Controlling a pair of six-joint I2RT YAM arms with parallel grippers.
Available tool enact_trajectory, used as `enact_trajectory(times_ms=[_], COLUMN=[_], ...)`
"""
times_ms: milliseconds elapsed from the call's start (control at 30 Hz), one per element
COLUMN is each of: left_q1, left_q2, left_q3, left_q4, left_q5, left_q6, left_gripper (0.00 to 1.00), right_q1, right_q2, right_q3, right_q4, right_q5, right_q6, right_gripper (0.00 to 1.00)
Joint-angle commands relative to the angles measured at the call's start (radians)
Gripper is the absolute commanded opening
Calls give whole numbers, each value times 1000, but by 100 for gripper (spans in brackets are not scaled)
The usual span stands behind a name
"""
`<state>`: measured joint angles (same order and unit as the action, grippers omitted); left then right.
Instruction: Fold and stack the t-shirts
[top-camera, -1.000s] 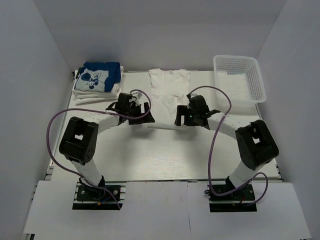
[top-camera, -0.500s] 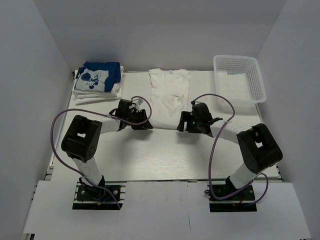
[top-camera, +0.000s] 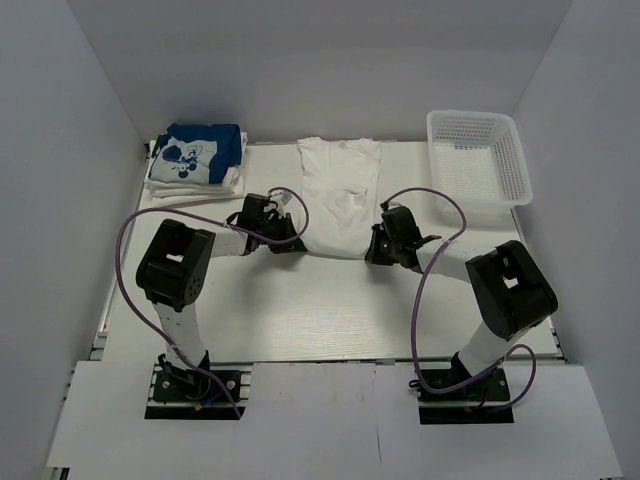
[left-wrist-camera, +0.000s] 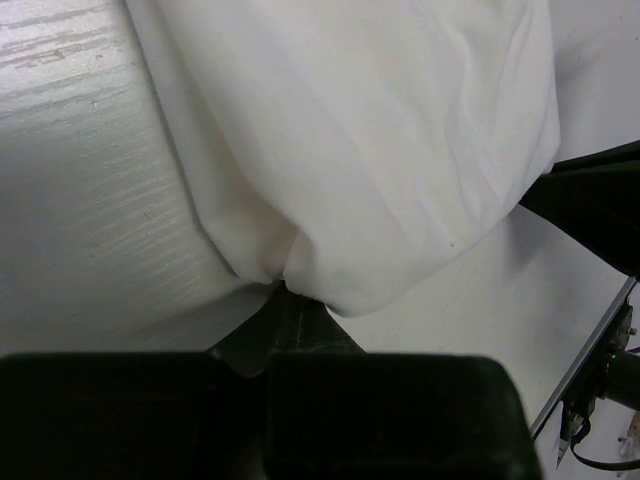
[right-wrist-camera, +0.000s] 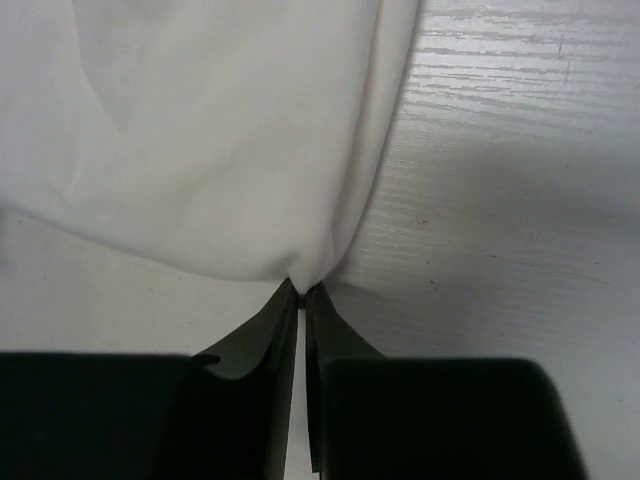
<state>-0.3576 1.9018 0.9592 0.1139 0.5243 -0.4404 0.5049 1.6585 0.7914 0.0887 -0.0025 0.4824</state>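
A white t-shirt (top-camera: 340, 192) lies lengthwise at the middle of the table, collar toward the far side. My left gripper (top-camera: 293, 243) is shut on its near left hem corner (left-wrist-camera: 285, 280). At the near right hem corner (right-wrist-camera: 302, 280) my right gripper (top-camera: 372, 250) is shut on the cloth as well. A pinch of white fabric bunches at each pair of fingertips (right-wrist-camera: 290, 305). At the far left sits a stack of folded t-shirts (top-camera: 195, 160), a blue one with a white cartoon print (top-camera: 200, 150) on top of white ones.
A white plastic mesh basket (top-camera: 478, 155) stands at the far right corner. White walls close in the table on three sides. Purple cables loop over each arm. Bare white tabletop (top-camera: 330, 310) stretches between the shirt's hem and the arm bases.
Both grippers came down from above the table onto the near hem of the white t-shirt and went from open to shut on its corners.
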Motion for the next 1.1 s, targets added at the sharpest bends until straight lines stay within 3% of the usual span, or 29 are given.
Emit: enact_trajectory(times_ms=[0,67,200,533,933,1067], left_q1=[-4,-4,-4,-14,-64,-73], left_q2=[-64,-102,-199,-334,-828,-889], left_q3=[-51,-76,-154,-238,-309,-274], left_q4=[20,38,101,72,-106,-118], left_q5=[-47,-56,-57,-1,-24,-59], left_q6=[11,11,2,-18,-29,-29], left_gripper=[0,0,0,0,0,0], right_q1=[0,0,3,23,90,103], right_q2=[6,-3,-43,-233,-564,-603], right_q3=[25,16,6,-84,-72,-21], right_q4=[32,39,45,-33,-294,-314], right_q5=[48,50,-20,-89,-215,-220], right_q6=[-18,-18,-59,-82,-120,-143], right_gripper=[8,0,0,0,0,0])
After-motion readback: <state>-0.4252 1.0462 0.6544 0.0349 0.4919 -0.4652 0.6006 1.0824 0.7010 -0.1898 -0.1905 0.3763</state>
